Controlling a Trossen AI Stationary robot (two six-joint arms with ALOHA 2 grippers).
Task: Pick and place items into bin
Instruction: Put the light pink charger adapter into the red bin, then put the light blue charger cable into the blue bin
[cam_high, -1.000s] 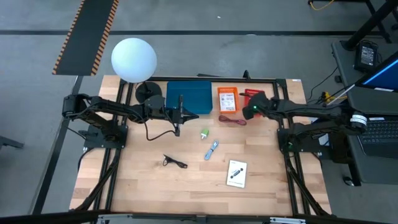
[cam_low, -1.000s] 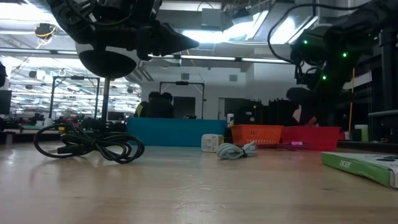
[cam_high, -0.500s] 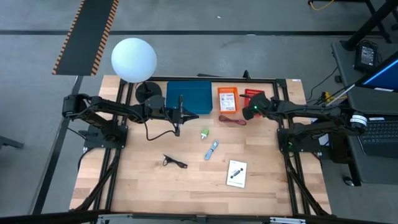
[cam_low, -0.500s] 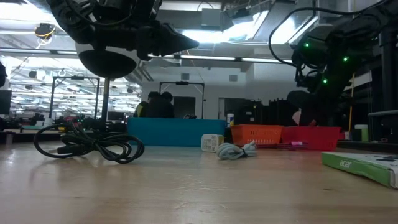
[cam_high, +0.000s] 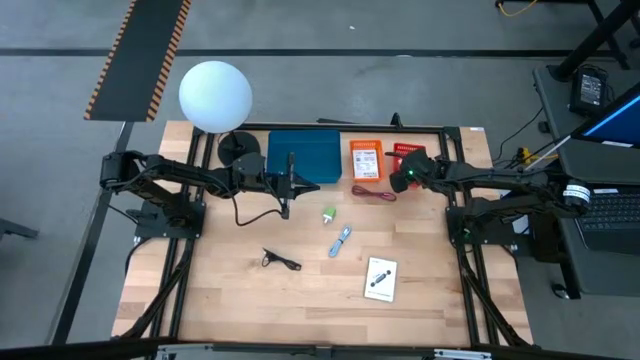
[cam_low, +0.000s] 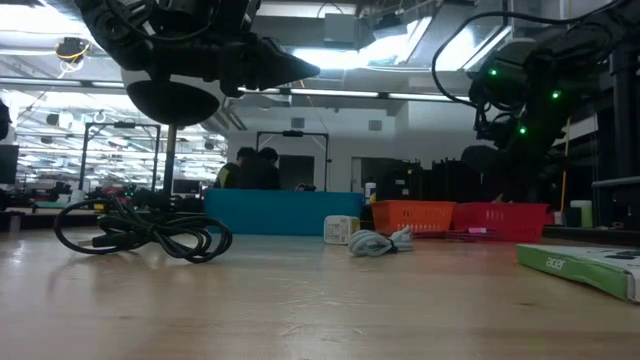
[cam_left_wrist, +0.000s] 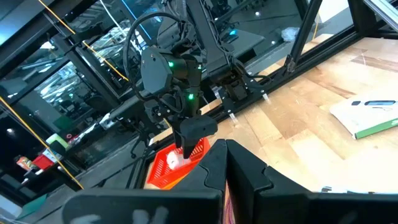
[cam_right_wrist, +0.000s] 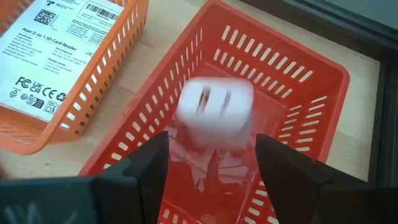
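I see a white block (cam_right_wrist: 214, 113) w/ two slots, blurred, in mid-air over the red basket (cam_right_wrist: 292, 74), between the right gripper's (cam_right_wrist: 211, 165) spread fingers, not touching either. One white printed card (cam_right_wrist: 53, 31) lies flat in the orange basket (cam_high: 367, 160) beside it. On the bench: red cord (cam_high: 372, 194) just in front of the baskets, green lump (cam_high: 328, 214), blue-white cable bundle, black cable piece (cam_high: 280, 260), 2nd card (cam_high: 381, 279) flat nearest the front edge.
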